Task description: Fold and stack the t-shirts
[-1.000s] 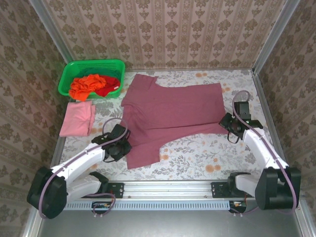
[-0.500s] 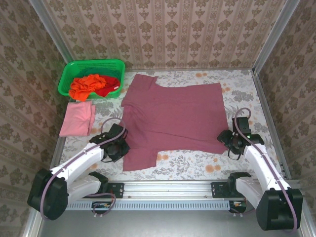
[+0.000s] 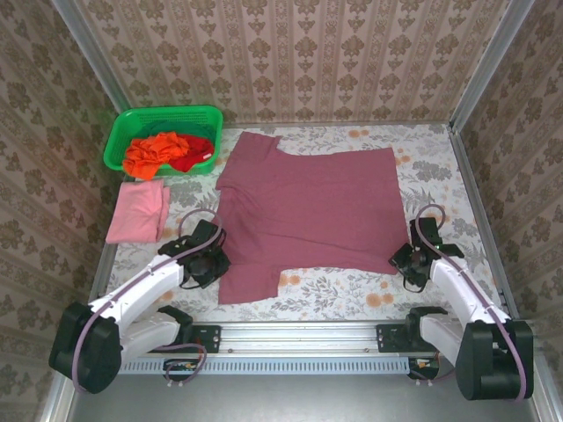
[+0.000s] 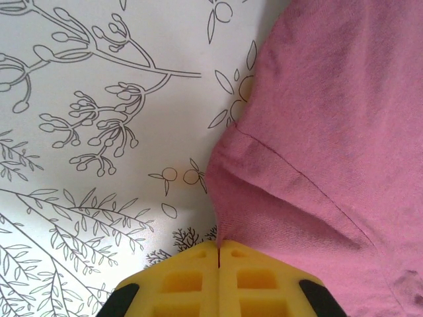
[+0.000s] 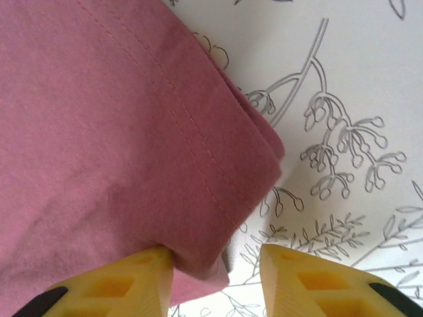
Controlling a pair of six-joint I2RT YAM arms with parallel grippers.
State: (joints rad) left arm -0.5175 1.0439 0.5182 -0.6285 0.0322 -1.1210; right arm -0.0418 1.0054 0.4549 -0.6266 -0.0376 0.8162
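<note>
A large dusty maroon t-shirt [image 3: 308, 207] lies spread flat in the middle of the table. My left gripper [image 3: 211, 260] is at its near-left sleeve. In the left wrist view that gripper [image 4: 218, 249] is shut, with the edge of the sleeve [image 4: 317, 132] pinched between its yellow fingers. My right gripper [image 3: 412, 262] sits at the shirt's near-right hem corner. It [image 5: 217, 263] is open, and the folded hem corner [image 5: 198, 198] lies between the jaws against the left finger. A folded light pink t-shirt [image 3: 138, 212] lies at the left. Orange [image 3: 157, 151] and red [image 3: 195, 155] t-shirts sit crumpled in the basket.
The green plastic basket [image 3: 167, 111] stands at the back left corner. Patterned walls close in the table on three sides. Bare flowered tablecloth [image 3: 352, 294] shows along the near edge between the two arms and right of the shirt.
My right gripper drew the hem corner toward the near edge, flattening the shirt's right side, and its jaws came apart. The left gripper stayed shut on the sleeve, shifting little.
</note>
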